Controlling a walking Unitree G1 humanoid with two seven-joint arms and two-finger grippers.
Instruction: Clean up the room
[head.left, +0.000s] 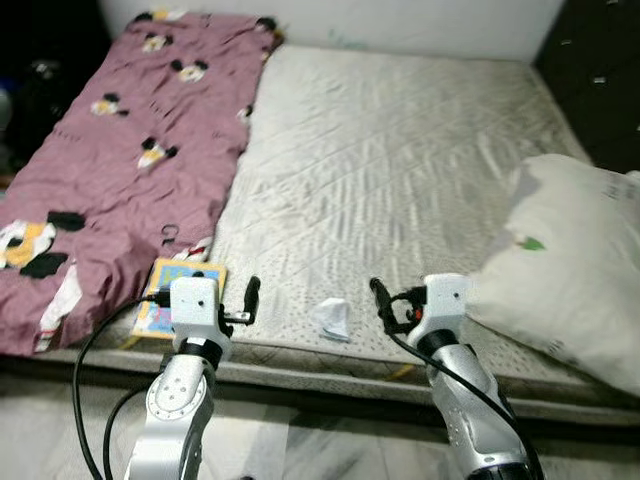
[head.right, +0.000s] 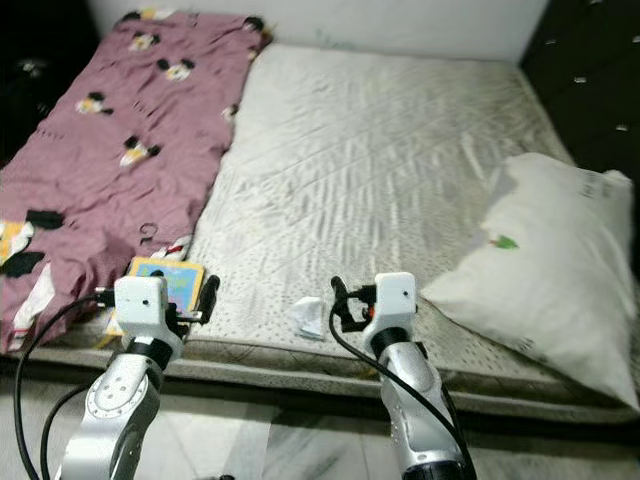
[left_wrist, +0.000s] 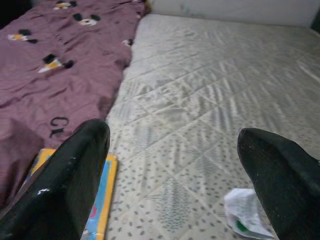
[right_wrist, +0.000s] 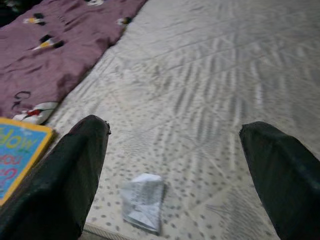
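**Both grippers poised at the mattress edge**

Nearest me, my two silver arms reach up to the bed's near edge. My left gripper (head.left: 205, 300) sits with its fingers spread wide, just over the yellow-and-blue book (head.left: 175, 290) that lies at the mattress (head.left: 400, 170) corner. My right gripper (head.left: 395, 305) is parted too, holding nothing — the crumpled white paper (head.left: 333, 318) lies between the two grippers, on the dotted mattress near its front edge. To my right, a big white pillow (head.left: 570, 270) rests on the mattress. Further back on my left, a maroon blanket (head.left: 140, 130) with cartoon prints runs up to the wall.
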